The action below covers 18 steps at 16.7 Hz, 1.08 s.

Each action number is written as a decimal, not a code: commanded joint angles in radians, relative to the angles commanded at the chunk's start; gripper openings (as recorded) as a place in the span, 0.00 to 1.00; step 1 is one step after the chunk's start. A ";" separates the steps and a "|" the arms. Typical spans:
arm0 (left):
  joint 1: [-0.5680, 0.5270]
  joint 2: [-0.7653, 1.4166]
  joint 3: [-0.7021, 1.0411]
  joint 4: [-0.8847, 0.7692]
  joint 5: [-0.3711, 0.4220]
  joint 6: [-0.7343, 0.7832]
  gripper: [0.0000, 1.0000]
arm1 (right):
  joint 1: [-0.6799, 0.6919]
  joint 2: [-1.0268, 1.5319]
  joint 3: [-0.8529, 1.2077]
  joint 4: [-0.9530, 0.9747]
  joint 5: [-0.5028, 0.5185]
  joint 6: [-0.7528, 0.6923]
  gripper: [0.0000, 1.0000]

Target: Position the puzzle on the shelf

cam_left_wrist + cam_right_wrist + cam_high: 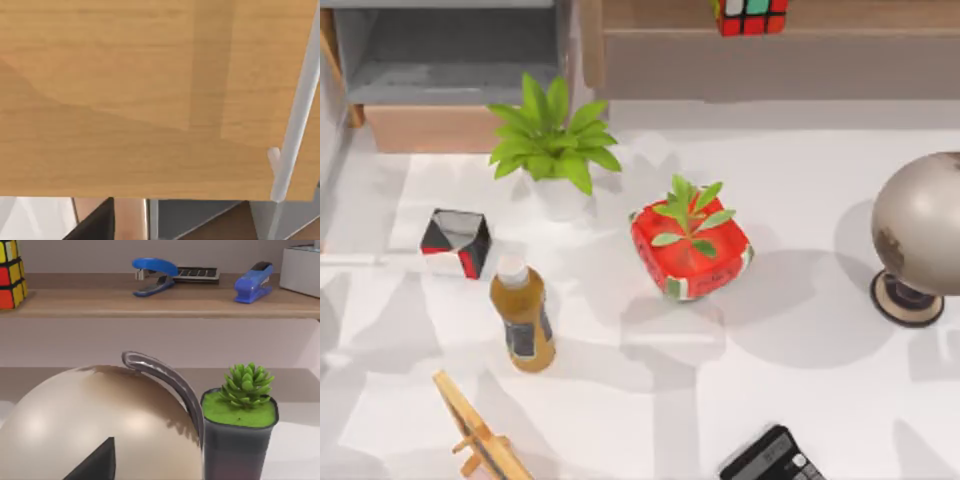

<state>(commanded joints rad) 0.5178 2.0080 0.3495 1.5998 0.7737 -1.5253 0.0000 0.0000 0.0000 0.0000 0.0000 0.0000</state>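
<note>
Rubik's cube (751, 16) is sitting on the wooden shelf (840, 14) along the bench's far edge. Can't tell what either claw is doing.

nothing readable is showing anywhere; the bottle (523, 320) label and calculator (775, 460) keys are staying too blurred.

Looking straight down on the table (800, 400) from above. Left wrist pressing close against wood. Right wrist facing the shelf (165, 302) over the globe (100, 425), sharing puzzle (11, 275) and globe with top.
</note>
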 joint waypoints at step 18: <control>0.140 0.055 0.177 -0.075 -0.073 -0.027 1.00 | 0.000 0.000 0.000 0.000 0.000 0.000 1.00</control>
<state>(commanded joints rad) 0.6575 2.0626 0.5264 1.5248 0.7008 -1.5526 0.0000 0.0000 0.0000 0.0000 0.0000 0.0000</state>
